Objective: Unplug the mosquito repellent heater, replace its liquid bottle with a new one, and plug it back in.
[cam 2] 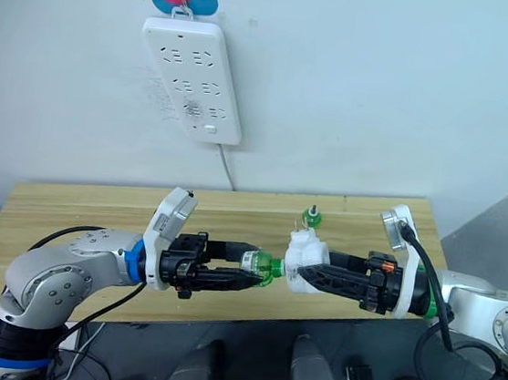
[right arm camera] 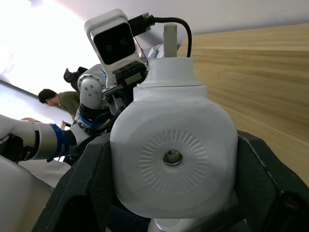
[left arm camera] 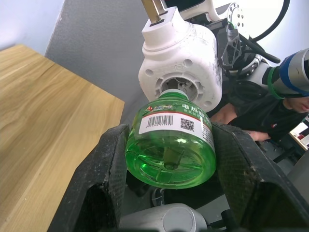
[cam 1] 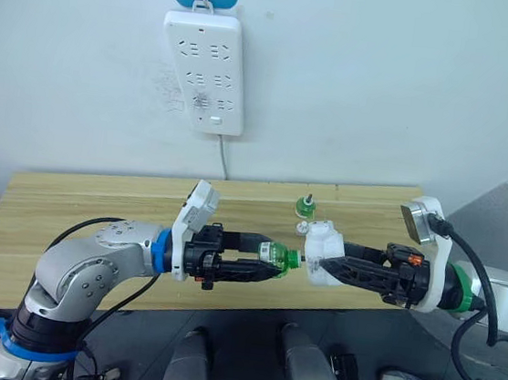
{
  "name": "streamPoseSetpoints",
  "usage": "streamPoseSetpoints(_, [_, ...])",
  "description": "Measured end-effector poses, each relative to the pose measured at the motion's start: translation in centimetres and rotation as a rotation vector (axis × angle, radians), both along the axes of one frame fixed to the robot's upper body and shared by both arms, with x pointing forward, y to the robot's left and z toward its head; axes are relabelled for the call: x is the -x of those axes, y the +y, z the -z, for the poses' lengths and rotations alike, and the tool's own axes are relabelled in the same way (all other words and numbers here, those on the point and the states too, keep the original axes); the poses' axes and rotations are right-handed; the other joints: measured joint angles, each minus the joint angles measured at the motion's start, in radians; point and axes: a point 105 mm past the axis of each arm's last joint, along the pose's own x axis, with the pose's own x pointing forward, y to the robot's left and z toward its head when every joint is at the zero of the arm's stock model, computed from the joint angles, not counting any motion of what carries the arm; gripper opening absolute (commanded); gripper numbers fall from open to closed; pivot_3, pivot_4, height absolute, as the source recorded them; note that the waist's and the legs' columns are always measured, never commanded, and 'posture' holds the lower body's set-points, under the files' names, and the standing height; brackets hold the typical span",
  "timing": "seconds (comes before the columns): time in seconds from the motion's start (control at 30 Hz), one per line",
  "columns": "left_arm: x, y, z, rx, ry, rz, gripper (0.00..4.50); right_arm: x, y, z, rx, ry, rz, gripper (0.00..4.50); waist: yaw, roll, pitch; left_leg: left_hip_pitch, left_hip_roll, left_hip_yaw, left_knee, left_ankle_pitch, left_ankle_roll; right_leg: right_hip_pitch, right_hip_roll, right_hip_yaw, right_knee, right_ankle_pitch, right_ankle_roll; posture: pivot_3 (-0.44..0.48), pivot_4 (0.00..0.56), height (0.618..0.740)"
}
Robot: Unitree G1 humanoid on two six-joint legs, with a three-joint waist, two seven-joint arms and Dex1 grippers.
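My left gripper is shut on a green liquid bottle, held sideways in front of the table. My right gripper is shut on the white mosquito repellent heater, its prongs pointing up. The bottle's neck sits just short of the heater's round underside socket. In the right wrist view the heater shows its vented face with a small central hole. A second small green-capped bottle stands on the wooden table behind the heater.
A long white power strip hangs on the wall above the table, its cord running down behind it. A small white cap-like piece lies near the standing bottle. A person sits in the background.
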Motion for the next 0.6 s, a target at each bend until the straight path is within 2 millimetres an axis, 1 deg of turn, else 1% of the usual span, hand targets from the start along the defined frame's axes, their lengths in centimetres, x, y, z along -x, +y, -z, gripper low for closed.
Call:
streamPoseSetpoints(0.33, [-0.06, -0.29, 0.03, 0.001, -0.018, -0.004, 2.34, -0.19, -0.32, 0.32, -0.003, 0.023, 0.017, 2.97, 0.0, 0.0, 0.0, 0.0, 0.0, 0.0, 0.0, 0.0, 0.0, 0.0, 0.0, 0.0, 0.0, 0.0, 0.0, -0.2, 0.284, 0.74])
streamPoseSetpoints(0.6, [-0.49, -0.98, -0.15, 0.029, -0.077, -0.023, 2.34, -0.46, -0.71, -0.1, 0.001, 0.01, 0.047, 2.97, 0.001, 0.0, 0.0, 0.0, 0.0, 0.0, 0.0, 0.0, 0.0, 0.0, 0.0, 0.0, 0.0, 0.0, 0.0, -0.203, 0.291, 0.74])
